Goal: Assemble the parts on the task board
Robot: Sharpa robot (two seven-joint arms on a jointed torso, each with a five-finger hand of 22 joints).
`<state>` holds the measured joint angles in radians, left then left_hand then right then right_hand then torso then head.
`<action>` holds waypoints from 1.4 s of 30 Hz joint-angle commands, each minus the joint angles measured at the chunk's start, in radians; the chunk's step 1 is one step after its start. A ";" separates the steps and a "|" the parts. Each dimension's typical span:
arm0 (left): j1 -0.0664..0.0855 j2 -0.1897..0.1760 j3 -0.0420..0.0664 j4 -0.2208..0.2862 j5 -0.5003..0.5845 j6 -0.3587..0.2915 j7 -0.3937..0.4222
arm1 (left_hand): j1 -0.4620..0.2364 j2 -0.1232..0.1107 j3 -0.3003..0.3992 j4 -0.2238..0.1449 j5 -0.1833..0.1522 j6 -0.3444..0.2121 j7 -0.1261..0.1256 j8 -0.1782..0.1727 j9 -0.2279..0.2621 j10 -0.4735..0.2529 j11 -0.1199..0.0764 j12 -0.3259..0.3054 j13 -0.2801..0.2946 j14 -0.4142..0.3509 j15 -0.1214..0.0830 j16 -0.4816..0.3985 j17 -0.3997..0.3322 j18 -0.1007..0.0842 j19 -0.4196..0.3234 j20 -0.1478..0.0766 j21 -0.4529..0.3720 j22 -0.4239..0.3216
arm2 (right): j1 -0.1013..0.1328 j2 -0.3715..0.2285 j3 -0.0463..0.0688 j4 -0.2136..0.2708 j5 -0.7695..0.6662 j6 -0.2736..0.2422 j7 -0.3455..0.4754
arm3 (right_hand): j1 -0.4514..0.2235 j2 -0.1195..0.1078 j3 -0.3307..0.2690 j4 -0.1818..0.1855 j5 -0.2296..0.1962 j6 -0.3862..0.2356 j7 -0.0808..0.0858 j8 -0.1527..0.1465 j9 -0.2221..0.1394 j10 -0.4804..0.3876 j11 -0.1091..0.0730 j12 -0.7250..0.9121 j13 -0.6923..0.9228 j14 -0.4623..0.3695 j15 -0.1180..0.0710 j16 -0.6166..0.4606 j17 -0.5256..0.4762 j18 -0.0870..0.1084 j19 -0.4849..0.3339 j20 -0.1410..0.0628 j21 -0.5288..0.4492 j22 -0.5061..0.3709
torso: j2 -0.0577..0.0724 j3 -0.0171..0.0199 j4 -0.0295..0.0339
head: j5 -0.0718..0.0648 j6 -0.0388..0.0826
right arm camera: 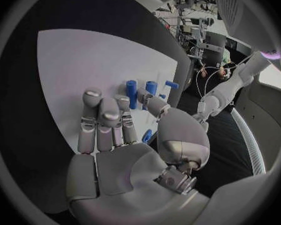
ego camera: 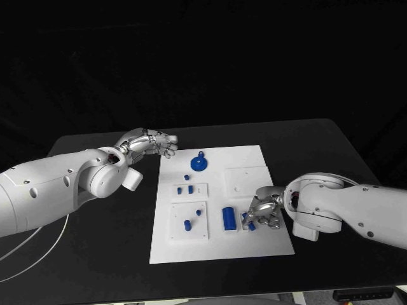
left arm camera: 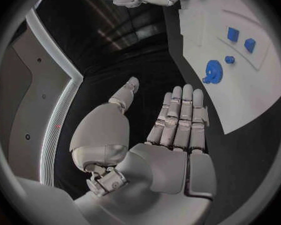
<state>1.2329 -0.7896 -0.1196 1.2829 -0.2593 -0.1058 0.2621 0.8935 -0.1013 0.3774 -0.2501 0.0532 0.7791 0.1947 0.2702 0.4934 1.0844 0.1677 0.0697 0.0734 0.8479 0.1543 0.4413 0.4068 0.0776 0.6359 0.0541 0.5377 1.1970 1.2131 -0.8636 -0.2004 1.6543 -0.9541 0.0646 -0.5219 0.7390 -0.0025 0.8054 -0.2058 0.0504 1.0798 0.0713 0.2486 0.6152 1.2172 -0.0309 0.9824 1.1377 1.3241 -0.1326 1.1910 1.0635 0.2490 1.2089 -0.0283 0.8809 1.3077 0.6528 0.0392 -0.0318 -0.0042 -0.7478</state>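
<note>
**Right hand at the near edge of the board, left hand standing off**

Black table under a dark room: the white task board (ego camera: 217, 202) lies in the middle of it, long side running away from the robot. On the board sit the blue parts. A round blue piece with a small loop (ego camera: 199, 164) lies near the far end, small blue pegs (ego camera: 185, 189) stand in a raised panel below it, and two more pegs (ego camera: 193, 219) sit in the larger panel nearer the robot. A tall blue cylinder (ego camera: 228, 217) lies right of that panel.

The right hand (ego camera: 263, 211) is over the board's right edge, just beside the cylinder. In the right wrist view its fingers (right arm camera: 103, 122) are curled and close together, the thumb bent toward a small blue piece (right arm camera: 147, 135) partly hidden behind it. I cannot tell whether anything is pinched there. Placed so, the hand seems set to work on the parts nearest it.

The left hand (ego camera: 151, 144) hovers off the board's far left corner, over bare table. The left wrist view shows its fingers (left arm camera: 181, 117) flat and together, thumb apart, holding nothing. It probably waits there to keep clear of the right hand's work.
</note>
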 commanded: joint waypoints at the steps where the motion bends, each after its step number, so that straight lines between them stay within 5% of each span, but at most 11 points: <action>1: 0.001 0.000 0.000 0.003 -0.005 0.015 0.005 | -0.002 0.005 -0.002 -0.006 -0.001 -0.008 0.001 0.004 -0.001 -0.005 -0.002 0.001 -0.001 -0.003 0.001 -0.005 0.001 0.010 -0.001 0.001 -0.006 0.002 | -0.002 0.006 0.000 0.000 -0.005 -0.011 0.014 | -0.015 -0.003 0.000 0.005 -0.002 0.007 0.003 -0.005 -0.003 0.013 -0.006 -0.001 0.002 0.000 -0.007 0.004 -0.002 0.013 -0.001 -0.003 0.005 0.011 | -0.001 -0.0008 -0.0009 | 0.002 -0.001; 10: 0.001 -0.002 0.000 0.003 -0.005 0.015 0.002 | -0.003 0.005 -0.002 -0.006 -0.001 -0.008 0.001 0.004 -0.001 -0.005 -0.001 0.001 -0.001 -0.003 0.001 -0.005 0.001 0.010 -0.001 0.001 -0.006 0.002 | -0.002 0.007 0.000 0.000 -0.005 -0.016 0.021 | -0.062 -0.040 -0.038 0.012 -0.002 0.006 0.004 -0.006 -0.006 0.013 -0.005 -0.002 0.004 0.000 -0.007 0.005 -0.003 0.013 0.000 -0.003 0.007 0.011 | -0.001 -0.0011 -0.0004 | 0.005 -0.004; 18: 0.001 -0.003 0.000 0.004 -0.006 0.015 0.002 | -0.003 0.005 -0.002 -0.006 -0.001 -0.008 0.001 0.004 -0.001 -0.005 -0.001 0.001 -0.001 -0.003 0.001 -0.006 0.002 0.010 0.000 0.001 -0.007 0.002 | -0.002 0.005 0.000 -0.006 -0.004 -0.016 0.023 | -0.116 -0.095 -0.137 -0.013 -0.002 0.001 0.004 -0.006 -0.008 0.010 -0.006 -0.003 0.007 -0.002 -0.008 0.005 -0.004 0.013 -0.003 -0.008 0.008 0.010 | -0.001 -0.0012 -0.0004 | 0.006 -0.003; 27: 0.001 -0.003 0.000 0.004 -0.006 0.015 0.002 | -0.003 0.005 -0.002 -0.006 -0.001 -0.009 0.001 0.004 -0.001 -0.005 -0.001 0.001 -0.001 -0.003 0.001 -0.006 0.002 0.010 0.000 0.001 -0.007 0.002 | -0.002 0.003 0.000 -0.005 -0.003 -0.012 0.032 | -0.124 -0.091 -0.183 -0.033 -0.001 -0.001 0.002 -0.005 -0.009 0.009 -0.007 -0.005 0.009 -0.004 -0.010 0.005 -0.005 0.013 -0.005 -0.014 0.004 0.007 | -0.001 -0.0004 -0.0010 | 0.007 -0.003; 35: 0.001 -0.004 0.000 0.004 -0.008 0.015 -0.001 | -0.002 0.005 -0.002 -0.007 -0.001 -0.009 0.001 0.004 -0.002 -0.005 -0.001 0.001 -0.001 -0.003 0.001 -0.007 0.002 0.010 0.000 0.001 -0.008 0.003 | -0.002 -0.013 0.000 -0.003 -0.005 0.038 0.063 | -0.065 -0.096 -0.174 -0.075 -0.001 -0.003 0.002 -0.005 -0.011 0.008 -0.008 -0.007 0.010 -0.004 -0.010 0.004 -0.006 0.013 -0.005 -0.019 0.003 0.006 | -0.001 -0.0003 -0.0010 | 0.007 -0.003; 37: 0.001 -0.004 0.000 0.004 -0.009 0.016 -0.002 | -0.002 0.006 -0.002 -0.007 -0.001 -0.009 0.001 0.004 -0.002 -0.005 -0.001 0.001 -0.001 -0.003 0.001 -0.007 0.003 0.010 0.000 0.001 -0.008 0.003 | -0.002 -0.021 0.000 -0.003 -0.008 0.049 0.067 | -0.030 -0.132 -0.174 -0.083 0.000 -0.008 0.003 -0.008 -0.012 0.005 -0.005 -0.008 0.011 -0.005 -0.010 0.003 -0.007 0.013 -0.007 -0.021 0.003 0.007 | -0.001 -0.0003 -0.0005 | 0.007 -0.004; 42: 0.001 -0.005 0.000 0.004 -0.009 0.015 -0.002 | -0.001 0.006 -0.001 -0.008 -0.001 -0.009 0.000 0.004 -0.002 -0.005 -0.001 0.001 -0.001 -0.003 0.001 -0.007 0.003 0.010 0.000 0.001 -0.008 0.003 | -0.002 -0.031 0.000 -0.002 -0.069 0.056 0.065 | 0.016 -0.148 -0.200 -0.083 0.000 -0.009 0.006 -0.007 -0.014 0.003 -0.005 -0.008 0.012 -0.005 -0.007 0.001 -0.009 0.013 -0.008 -0.017 0.002 0.005 | -0.001 0.0000 -0.0012 | 0.008 -0.004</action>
<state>1.2329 -0.7943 -0.1196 1.2846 -0.2624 -0.1053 0.2553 0.8935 -0.1013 0.3766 -0.2509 0.0532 0.7791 0.1947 0.2702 0.4928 1.0844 0.1677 0.0697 0.0734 0.8479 0.1543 0.4376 0.4088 0.0690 0.6359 0.0541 0.5336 1.1990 1.2116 -0.8925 -0.2008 1.6506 -0.9697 0.0872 -0.4756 0.7492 -0.1485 0.6090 -0.2889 0.0504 1.0730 0.0742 0.2436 0.6027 1.2239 -0.0377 0.9784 1.1491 1.3202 -0.1361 1.1912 1.0557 0.2472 1.2000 -0.0414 0.8848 1.3077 0.6515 0.0390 -0.0329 0.0032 -0.7514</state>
